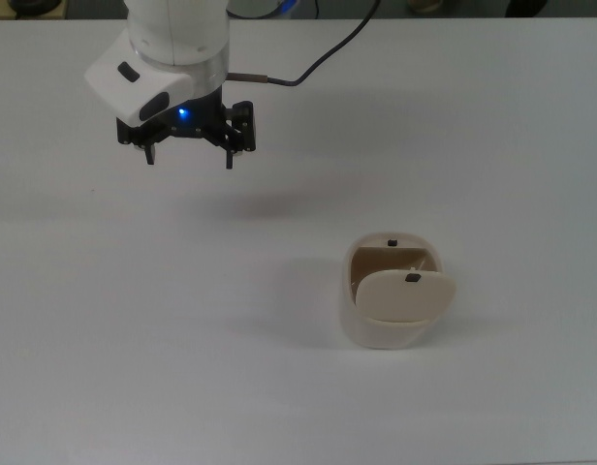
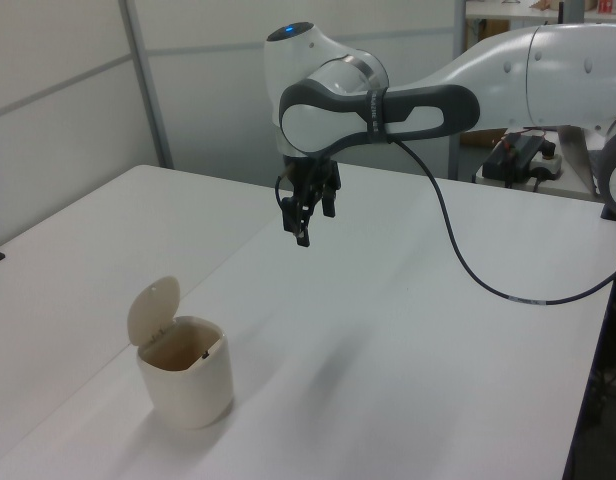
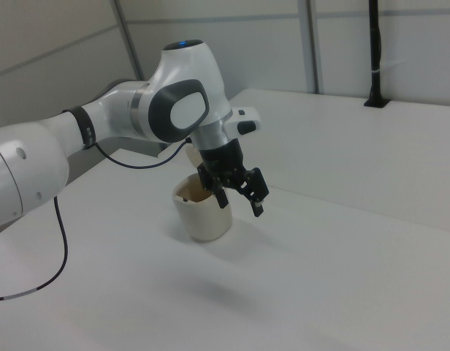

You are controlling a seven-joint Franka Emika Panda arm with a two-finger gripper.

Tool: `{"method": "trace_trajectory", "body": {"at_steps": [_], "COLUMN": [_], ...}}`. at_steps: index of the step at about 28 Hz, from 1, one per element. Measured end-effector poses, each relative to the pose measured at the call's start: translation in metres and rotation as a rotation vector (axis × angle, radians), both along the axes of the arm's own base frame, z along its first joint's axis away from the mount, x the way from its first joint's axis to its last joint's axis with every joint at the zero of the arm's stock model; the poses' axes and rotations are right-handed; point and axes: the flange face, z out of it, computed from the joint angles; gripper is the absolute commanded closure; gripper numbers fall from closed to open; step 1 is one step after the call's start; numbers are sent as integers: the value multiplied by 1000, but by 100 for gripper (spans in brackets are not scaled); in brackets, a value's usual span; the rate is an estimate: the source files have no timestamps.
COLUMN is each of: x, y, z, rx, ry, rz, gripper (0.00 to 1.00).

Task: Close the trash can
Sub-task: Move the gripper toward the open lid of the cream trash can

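The claw [image 1: 189,155] hangs wide and empty, well apart from the trash can [image 1: 391,315]. Approach the raised lid [image 1: 405,294] from behind and push it down gently.

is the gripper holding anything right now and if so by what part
Nothing is held. The gripper hangs open and empty above the table, apart from the trash can, whose lid stands open.

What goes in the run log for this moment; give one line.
stage: approach | trash can: open, lid swung up | claw: open, empty, in the air away from the can | contact: none
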Motion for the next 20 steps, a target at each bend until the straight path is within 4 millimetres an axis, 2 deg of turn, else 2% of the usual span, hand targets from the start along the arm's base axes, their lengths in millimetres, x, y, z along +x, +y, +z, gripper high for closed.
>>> {"method": "trace_trajectory", "body": {"at_steps": [1,5,6,7,20], "x": [0,-5,-6,-7,-18], "y": [0,0,0,0,-9], "z": [0,-3,-3,-3,0], "rx": [0,1,2,2,11], "ry": [0,39,47,53,113], "rz": [0,-5,-5,-6,-29], "gripper": [5,55,89,100,100]}}
